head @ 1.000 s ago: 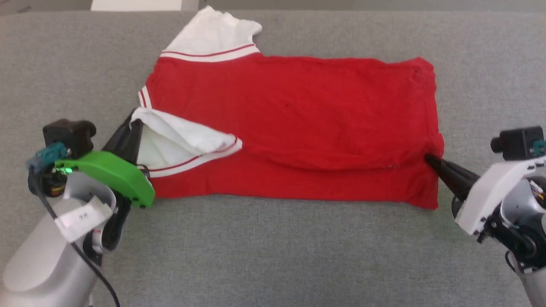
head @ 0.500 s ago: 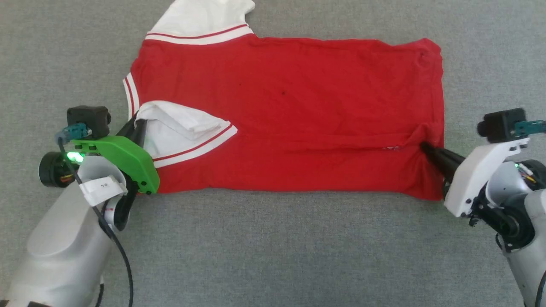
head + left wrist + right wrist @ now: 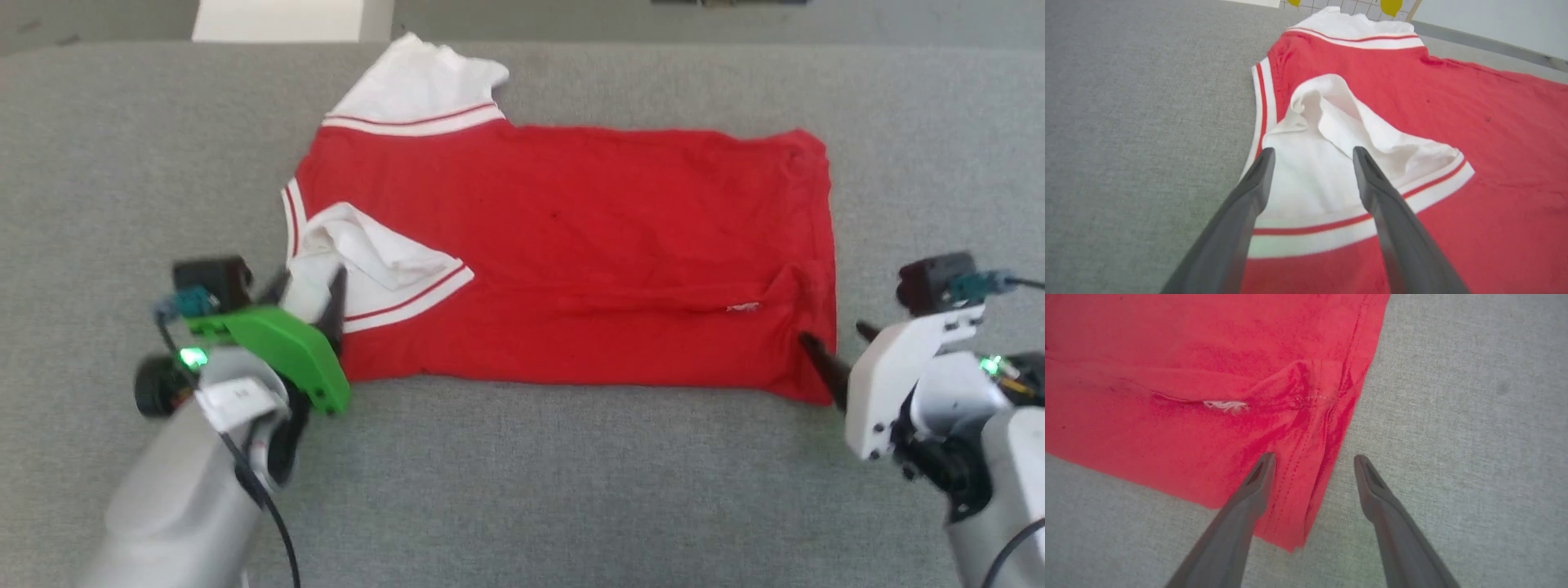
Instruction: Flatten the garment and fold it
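The garment (image 3: pixel 571 220) lies spread lengthwise on the grey desk (image 3: pixel 522 490), collar end toward the robot's left and hem toward its right. Its near long side is turned over onto the body. The near sleeve (image 3: pixel 1323 179) lies inward on the red cloth, probably so the folded edge runs straight, while the far sleeve (image 3: pixel 416 82) juts out unfolded. The left jaws stand apart, straddling the near sleeve and gripping nothing. The right jaws stand apart at the hem corner (image 3: pixel 1302 486), half over cloth and half over bare desk. An arm at each end suits carrying a long fold evenly.
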### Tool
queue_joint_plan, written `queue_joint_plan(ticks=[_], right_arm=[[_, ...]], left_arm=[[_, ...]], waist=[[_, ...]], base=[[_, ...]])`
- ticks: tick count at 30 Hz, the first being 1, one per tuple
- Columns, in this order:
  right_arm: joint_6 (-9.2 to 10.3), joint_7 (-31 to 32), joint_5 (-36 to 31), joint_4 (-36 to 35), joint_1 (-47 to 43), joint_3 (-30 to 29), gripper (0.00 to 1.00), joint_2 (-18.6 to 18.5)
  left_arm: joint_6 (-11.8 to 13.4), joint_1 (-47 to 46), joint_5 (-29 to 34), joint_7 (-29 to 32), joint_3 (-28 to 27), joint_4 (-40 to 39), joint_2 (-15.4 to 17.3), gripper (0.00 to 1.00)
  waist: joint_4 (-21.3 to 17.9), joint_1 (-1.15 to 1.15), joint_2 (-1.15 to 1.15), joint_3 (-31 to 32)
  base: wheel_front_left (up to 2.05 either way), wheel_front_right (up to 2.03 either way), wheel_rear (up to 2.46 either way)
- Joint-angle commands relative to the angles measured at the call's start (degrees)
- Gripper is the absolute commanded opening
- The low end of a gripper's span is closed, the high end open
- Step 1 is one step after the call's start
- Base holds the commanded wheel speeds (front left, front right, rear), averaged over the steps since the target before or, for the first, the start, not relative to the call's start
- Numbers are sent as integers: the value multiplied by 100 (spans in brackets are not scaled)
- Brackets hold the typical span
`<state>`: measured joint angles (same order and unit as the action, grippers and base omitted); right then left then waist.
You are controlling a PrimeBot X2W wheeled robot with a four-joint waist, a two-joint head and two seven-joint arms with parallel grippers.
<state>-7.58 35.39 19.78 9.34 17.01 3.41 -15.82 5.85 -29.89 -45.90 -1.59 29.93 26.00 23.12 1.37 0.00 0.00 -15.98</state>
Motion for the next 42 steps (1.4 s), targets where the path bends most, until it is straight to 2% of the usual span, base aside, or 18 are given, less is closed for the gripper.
queue_joint_plan(ticks=[1, 5, 9, 15, 17, 27, 31, 32, 33, 34, 42], right_arm=[[9, 185, -247, -168, -147, -142, 100, 218], [9, 656, -788, -607, -466, -544, 100, 741], [9, 867, -1010, -970, -707, -839, 100, 1096], [9, 981, -975, -1346, -919, -1003, 100, 1266], [9, 990, -971, -1444, -961, -1042, 100, 1279], [9, 1008, -808, -1631, -996, -1061, 100, 1292], [9, 991, -791, -1649, -973, -1052, 100, 1293], [9, 988, -797, -1649, -965, -1054, 100, 1293], [9, 987, -805, -1647, -960, -1059, 100, 1293], [9, 986, -820, -1643, -954, -1068, 100, 1293], [9, 986, -958, -1517, -890, -1160, 100, 1293]], left_arm=[[136, 205, -86, 148, 28, -160, -14, 100], [588, 571, -50, 477, 102, -726, 84, 100], [1049, 859, 75, 818, 199, -1324, 266, 100], [1822, 1088, 392, 1296, 195, -1950, 753, 100], [1984, 1170, 410, 1525, 200, -2098, 906, 100], [2015, 1277, 204, 2478, 331, -2474, 1367, 100], [1847, 1313, 15, 2709, 391, -2305, 1381, 100], [1786, 1326, -52, 2746, 398, -2234, 1363, 65], [1742, 1332, -100, 2754, 397, -2185, 1342, 16], [1678, 1338, -147, 2751, 402, -2130, 1316, 0], [1447, 1374, -243, 2113, 261, -1989, 1024, 0]], waist=[[48, 0, 0, 160], [54, 0, 0, 198], [44, 0, 0, 163], [-17, 0, 0, 28], [-38, 0, 0, -28], [-154, 0, 0, -334], [-182, 0, 0, -435], [-186, 0, 0, -454], [-187, 0, 0, -463], [-186, 0, 0, -465], [-61, 0, 0, -164]], base=[[0, 0, 0], [0, 0, 0], [0, 0, 0], [0, 0, 0], [0, 0, 0], [0, 0, 0], [0, 0, 0], [0, 0, 0], [0, 0, 0], [0, 0, 0], [0, 0, 0]])
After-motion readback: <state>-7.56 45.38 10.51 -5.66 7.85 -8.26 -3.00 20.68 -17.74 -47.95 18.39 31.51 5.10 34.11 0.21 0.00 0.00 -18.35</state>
